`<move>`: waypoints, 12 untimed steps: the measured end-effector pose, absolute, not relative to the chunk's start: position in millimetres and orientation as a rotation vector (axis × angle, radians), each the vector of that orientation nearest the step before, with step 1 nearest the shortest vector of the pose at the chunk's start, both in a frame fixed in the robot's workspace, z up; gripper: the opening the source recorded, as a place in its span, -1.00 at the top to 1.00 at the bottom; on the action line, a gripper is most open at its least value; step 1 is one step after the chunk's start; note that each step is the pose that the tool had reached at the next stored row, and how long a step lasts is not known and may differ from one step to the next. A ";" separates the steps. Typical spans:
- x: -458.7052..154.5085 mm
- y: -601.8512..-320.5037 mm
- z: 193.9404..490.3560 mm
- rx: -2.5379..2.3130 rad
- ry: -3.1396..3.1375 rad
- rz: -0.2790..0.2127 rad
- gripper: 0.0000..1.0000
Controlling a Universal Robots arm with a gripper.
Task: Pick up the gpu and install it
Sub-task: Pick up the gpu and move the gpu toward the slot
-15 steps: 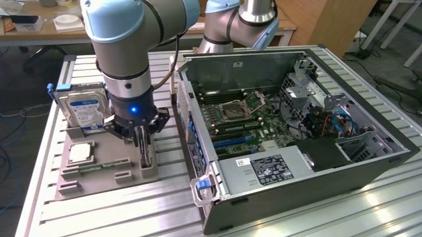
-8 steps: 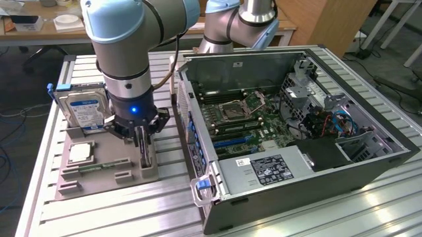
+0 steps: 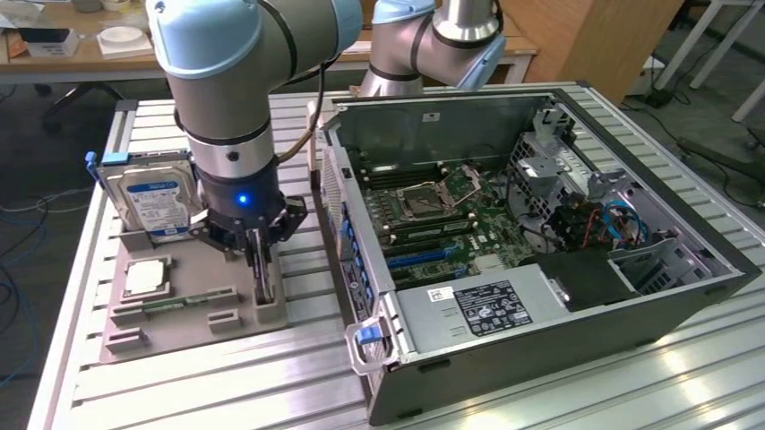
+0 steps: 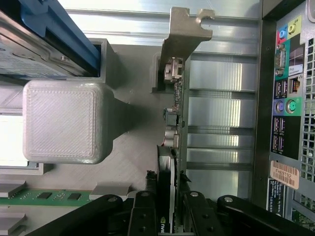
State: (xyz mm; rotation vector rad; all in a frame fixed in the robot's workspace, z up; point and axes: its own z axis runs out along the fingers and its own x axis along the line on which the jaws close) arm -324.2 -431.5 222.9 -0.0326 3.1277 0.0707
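Gpu (image 3: 268,285) stands edge-on in slot of grey holder tray (image 3: 179,336), bracket end clear — both faces exposed for pinching. Fingers (image 4: 142,211) straddle it, clamped on card; open computer case (image 3: 514,358) just beside.

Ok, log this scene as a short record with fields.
gripper: lowered over the gpu
gpu: standing on edge in the gray holder, not yet in the case
hard drive: upright in the gray holder, to the exterior view's left of the gripper
memory stick: standing on edge in the gray holder
computer case: open, motherboard exposed, on the exterior view's right
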 end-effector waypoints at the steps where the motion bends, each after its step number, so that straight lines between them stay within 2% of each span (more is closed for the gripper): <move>1: -324.1 -431.5 222.9 -0.033 3.128 0.071 0.47; 12: -324.2 -431.5 227.5 -0.032 3.127 0.073 0.47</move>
